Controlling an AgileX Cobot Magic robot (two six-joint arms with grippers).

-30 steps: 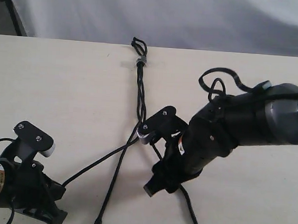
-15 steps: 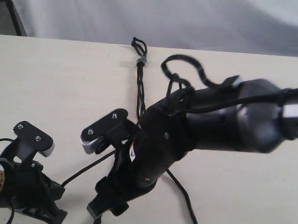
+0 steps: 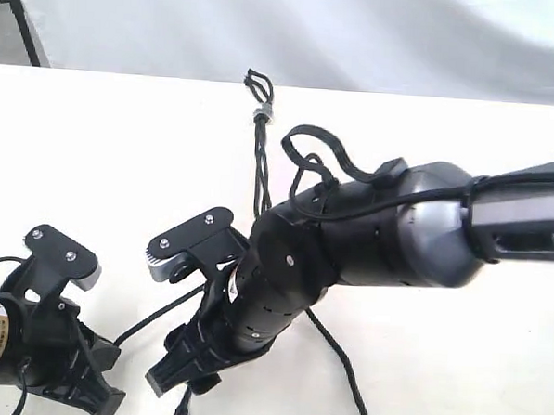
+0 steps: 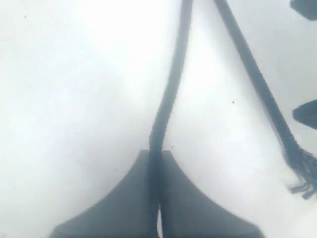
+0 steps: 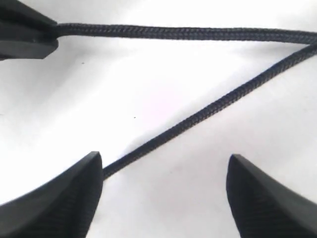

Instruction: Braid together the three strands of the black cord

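left gripper [image 4: 154, 198]: nearest to you, well on the near side of the grey band [image 3: 261, 113] and far to its left. Its jaws are pressed tight together on the end of one strand, which runs straight out of the seam between them.
held strand [image 3: 155, 317]: it is held taut and slants from your left gripper up toward the grey band, going out of sight under the right gripper.
loose strand [image 4: 257, 84]: just beside the held strand, on the near side of the grey band. Its frayed tip [image 4: 303, 173] lies free on the table.
third strand [image 3: 345, 377]: it comes out from beneath the right arm and runs toward the near edge, to the right of the grey band.
right gripper [image 5: 163, 193]: between your left gripper and the grey band, reaching across to the band's left. Its jaws stand well apart with nothing clamped. One strand crosses the gap aslant on the table, its end stretch just beside one finger [image 5: 74, 198].
black cord [image 3: 260, 165]: from the grey band toward you, the three strands [image 3: 260, 193] run close together as one dark line until the right arm hides them.
short loops [image 3: 257, 80]: just beyond the grey band, at the table's far edge.
backdrop [image 3: 360, 35]: pale cloth, farthest from you, behind the grey band.
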